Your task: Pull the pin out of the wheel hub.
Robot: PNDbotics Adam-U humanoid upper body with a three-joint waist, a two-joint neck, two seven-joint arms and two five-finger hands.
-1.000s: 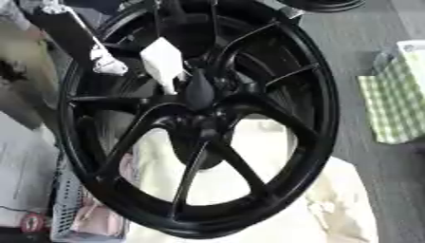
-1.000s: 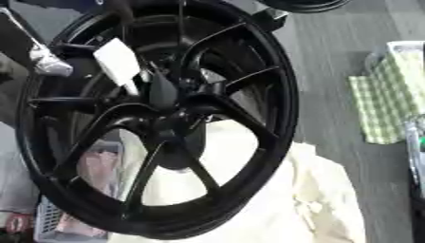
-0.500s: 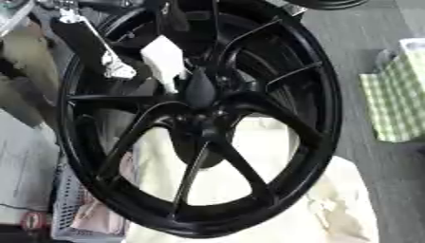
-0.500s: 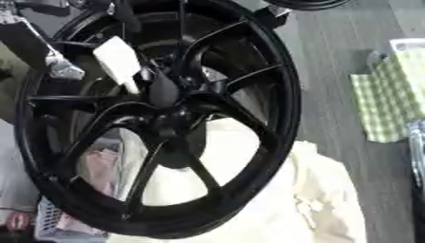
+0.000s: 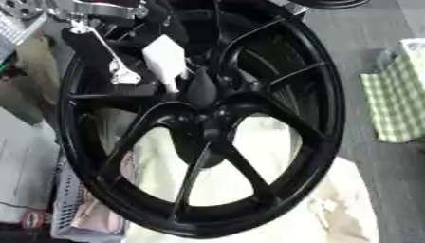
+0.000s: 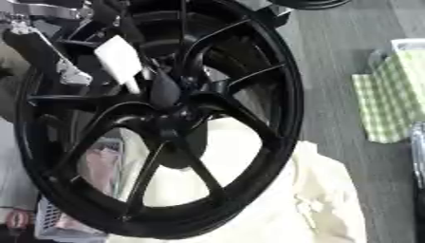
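Observation:
A large black spoked wheel (image 5: 324,118) stands nearly upright and fills both views. At its hub (image 5: 203,118) a dark teardrop-shaped piece (image 5: 200,88) sticks out; I cannot tell whether it is the pin or a finger. A white flat piece (image 5: 165,60) hangs just up and left of it. My left arm, black with silver joints (image 5: 98,8), comes in from the upper left. My left hand (image 5: 124,42) reaches through the spokes toward the hub, dark against the dark wheel. The right hand shows in neither view.
A cream cloth (image 5: 332,204) lies under and behind the wheel. A green-checked bag (image 5: 398,99) stands at the right on the grey floor. A grey slatted basket (image 5: 70,209) sits at the lower left. Part of another wheel (image 5: 328,4) shows at the top.
The silver link of my left arm has crept a little right and down toward the hub. The wheel and the white piece sit about where they were.

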